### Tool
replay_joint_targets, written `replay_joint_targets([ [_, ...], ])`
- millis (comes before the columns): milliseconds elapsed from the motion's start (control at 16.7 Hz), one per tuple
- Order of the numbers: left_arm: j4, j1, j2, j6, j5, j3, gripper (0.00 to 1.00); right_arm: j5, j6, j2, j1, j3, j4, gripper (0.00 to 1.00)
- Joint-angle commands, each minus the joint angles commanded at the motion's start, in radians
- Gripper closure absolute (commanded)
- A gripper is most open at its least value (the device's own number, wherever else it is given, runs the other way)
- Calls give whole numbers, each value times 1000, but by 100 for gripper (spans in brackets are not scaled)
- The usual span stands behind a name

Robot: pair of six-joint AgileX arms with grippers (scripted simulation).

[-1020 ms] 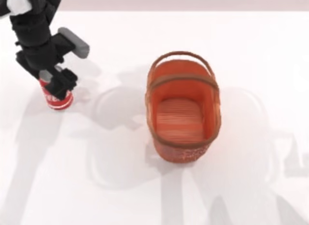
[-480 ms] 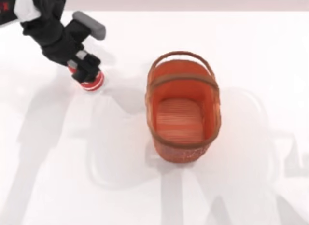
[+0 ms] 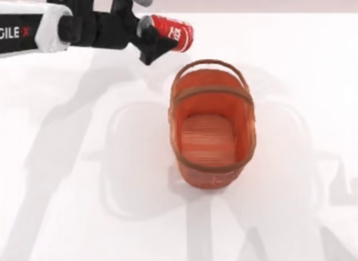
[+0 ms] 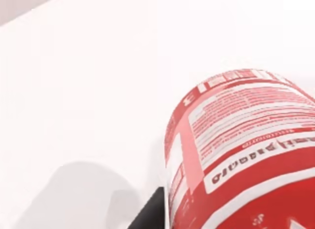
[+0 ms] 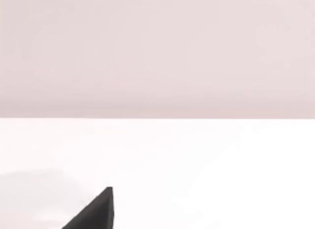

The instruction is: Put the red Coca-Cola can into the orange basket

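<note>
Above the surface, left tool (image 3: pixel 150 40) grips the can (image 3: pixel 170 32) sideways, just short of the basket (image 3: pixel 212 90); next, carry over basket, release.

You have 1 red Coca-Cola can (image 3: pixel 172 32), 1 orange basket (image 3: pixel 211 129) with 1 arched handle, and 1 white surface (image 3: pixel 67 182) to count here; 1 arm shows from above, carrying 1 claw (image 3: pixel 146 38), and you see that same 1 can up close by the left wrist
</note>
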Motion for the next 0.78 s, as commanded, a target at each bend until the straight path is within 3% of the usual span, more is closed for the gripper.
replay_joint_targets([
  [240,378,-33,-51,-136,259,-108,100,0,0,0,0,0,0,0],
  [420,576,-52,-98,-206,409,-163,100,0,0,0,0,0,0,0],
  [600,679,-63,-133,-241,498,-189,100,0,0,0,0,0,0,0],
  [780,695,-65,-139,-245,512,-192,100,0,0,0,0,0,0,0],
])
